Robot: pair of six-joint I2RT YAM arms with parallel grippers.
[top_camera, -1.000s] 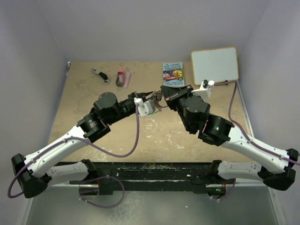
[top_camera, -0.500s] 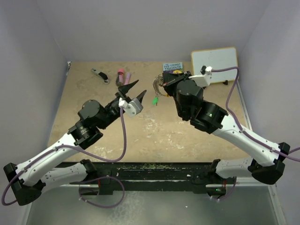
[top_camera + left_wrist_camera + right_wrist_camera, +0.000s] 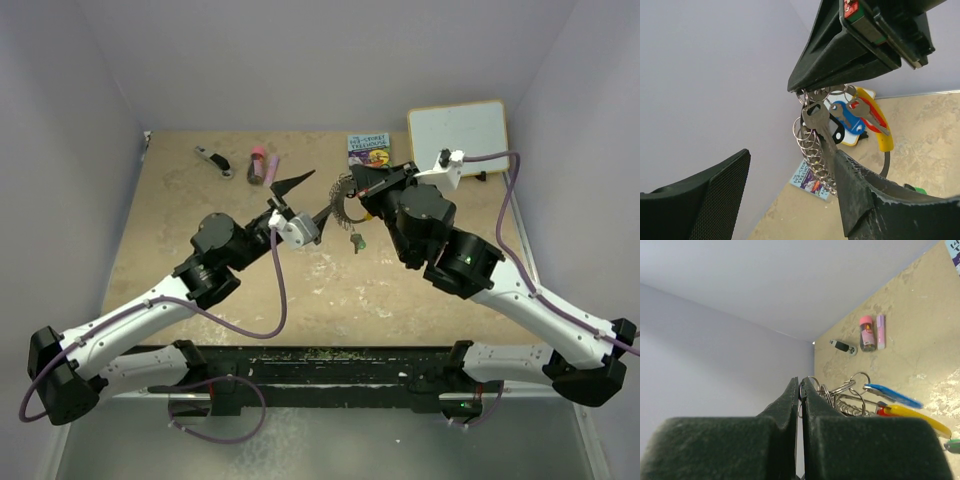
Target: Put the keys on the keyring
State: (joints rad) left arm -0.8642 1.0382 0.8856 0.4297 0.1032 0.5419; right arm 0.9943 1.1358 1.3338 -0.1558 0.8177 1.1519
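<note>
My right gripper (image 3: 352, 187) is shut on the keyring (image 3: 343, 205) and holds it above the table. In the left wrist view the keyring (image 3: 812, 150) shows its silvery coiled rim and yellow stretch, with a black-headed key (image 3: 822, 125), a blue key (image 3: 845, 117) and a red key (image 3: 867, 111) hanging from it. A green key (image 3: 357, 241) dangles lowest. My left gripper (image 3: 312, 196) is open, just left of the ring, and one fingertip (image 3: 845, 170) lies next to the black key's blade. In the right wrist view my right gripper (image 3: 801, 385) pinches a ring loop.
A book (image 3: 368, 148) and a whiteboard (image 3: 457, 137) lie at the back right. A black-and-silver tool (image 3: 212, 160), a pink bottle (image 3: 258, 165) and a lilac tube (image 3: 272, 168) lie at the back left.
My left gripper let go, opened and drew back, then came forward again to the ring. My right gripper carried the ring towards the back and back again. The green key now hangs lower.
</note>
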